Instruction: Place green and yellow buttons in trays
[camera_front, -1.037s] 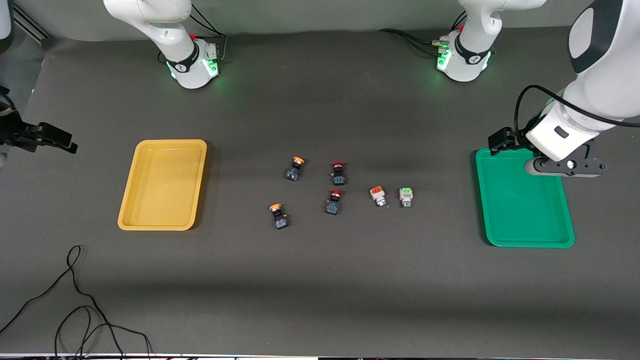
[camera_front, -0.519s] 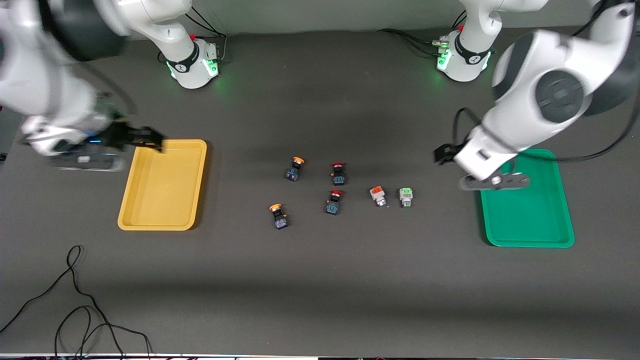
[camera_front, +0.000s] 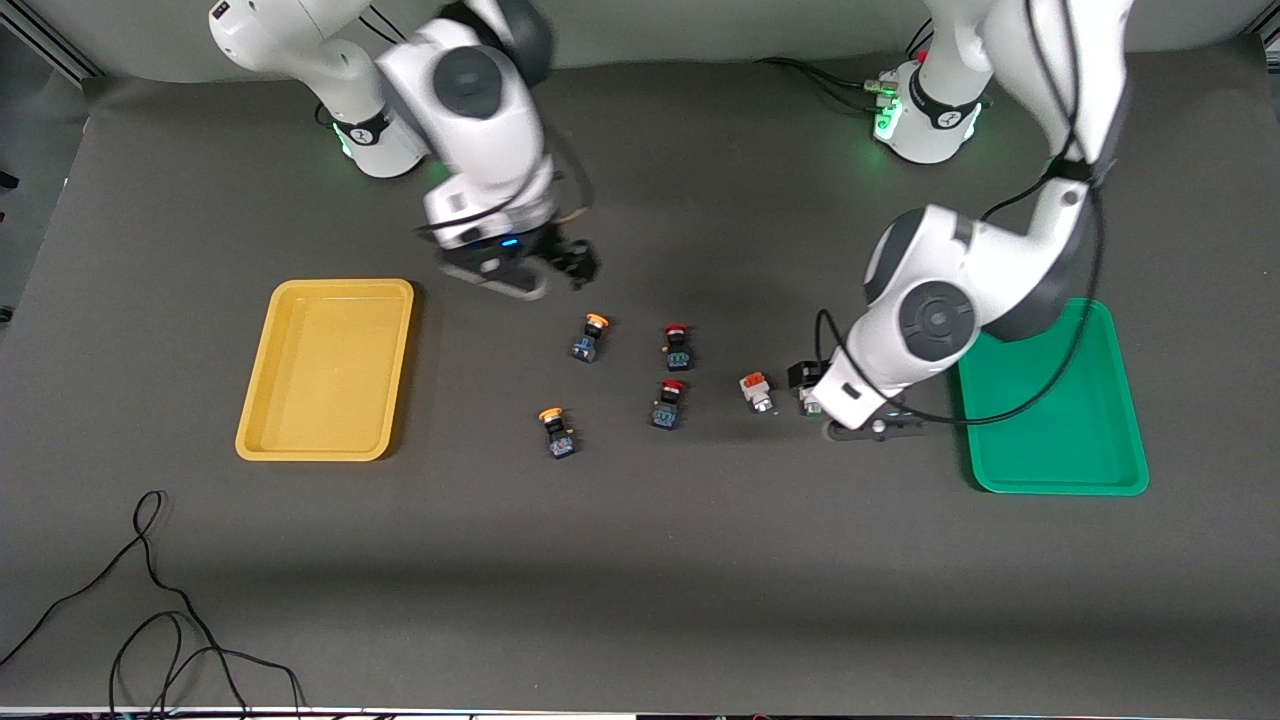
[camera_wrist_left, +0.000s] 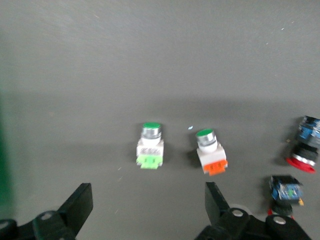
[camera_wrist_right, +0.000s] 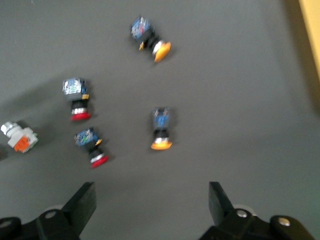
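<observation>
Green-based button (camera_wrist_left: 150, 146) (no legible writing), left gripper (camera_wrist_left: 145, 210) spread above

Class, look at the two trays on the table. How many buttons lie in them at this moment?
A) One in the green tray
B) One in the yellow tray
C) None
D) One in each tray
C: the yellow tray and the green tray hold nothing, and the buttons, such as the yellow-capped button, lie on the table between them.
</observation>
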